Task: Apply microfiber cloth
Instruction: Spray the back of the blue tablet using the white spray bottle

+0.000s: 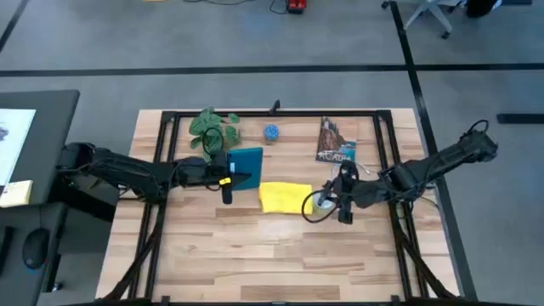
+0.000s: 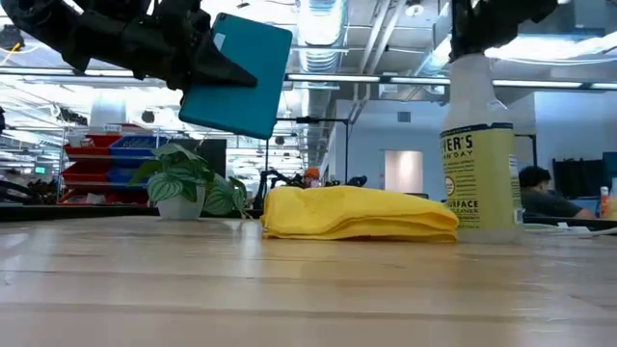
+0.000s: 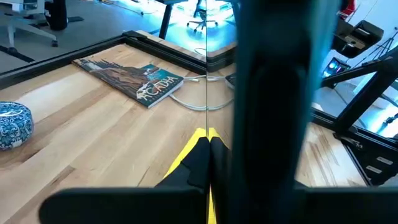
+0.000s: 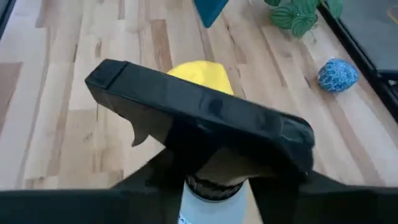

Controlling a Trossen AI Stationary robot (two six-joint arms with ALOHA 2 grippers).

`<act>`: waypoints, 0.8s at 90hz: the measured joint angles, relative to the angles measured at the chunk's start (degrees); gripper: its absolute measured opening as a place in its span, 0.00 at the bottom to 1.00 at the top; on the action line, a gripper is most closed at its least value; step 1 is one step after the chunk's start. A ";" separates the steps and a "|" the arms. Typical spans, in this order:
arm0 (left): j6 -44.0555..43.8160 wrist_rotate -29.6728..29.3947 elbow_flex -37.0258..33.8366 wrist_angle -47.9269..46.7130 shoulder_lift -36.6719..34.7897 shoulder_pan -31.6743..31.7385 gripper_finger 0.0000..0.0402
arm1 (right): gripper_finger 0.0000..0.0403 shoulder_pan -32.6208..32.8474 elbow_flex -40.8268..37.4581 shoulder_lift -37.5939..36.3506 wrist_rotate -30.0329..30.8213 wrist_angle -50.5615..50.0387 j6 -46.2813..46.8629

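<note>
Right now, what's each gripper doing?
Left gripper: shut on the teal tablet, lifted off the table.
Right gripper: shut on the spray bottle.

The microfiber cloth (image 1: 284,197) lies mid-worktop (image 1: 255,255); tablet (image 1: 245,167) at its ten o'clock, spray bottle (image 1: 323,202) at three.

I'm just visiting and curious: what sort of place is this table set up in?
Probably a robotics lab or workshop in an open office space. The wooden table sits on a grey floor with office chairs nearby, and beyond it stand shelves of red and blue bins under bright ceiling lights.
</note>
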 joint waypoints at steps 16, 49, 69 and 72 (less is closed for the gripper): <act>0.00 0.00 0.00 -0.02 0.00 0.00 0.03 | 0.29 2.17 0.90 0.05 5.71 -3.17 12.61; 0.02 0.02 0.00 0.00 0.00 -0.04 0.03 | 0.29 12.66 13.94 12.27 15.80 -33.19 63.07; 0.02 0.02 0.00 -0.02 0.00 -0.04 0.03 | 0.29 17.40 25.22 25.98 17.60 -48.04 82.52; 0.02 0.02 0.00 -0.01 0.00 -0.04 0.03 | 0.29 17.87 26.73 27.73 17.93 -48.58 84.29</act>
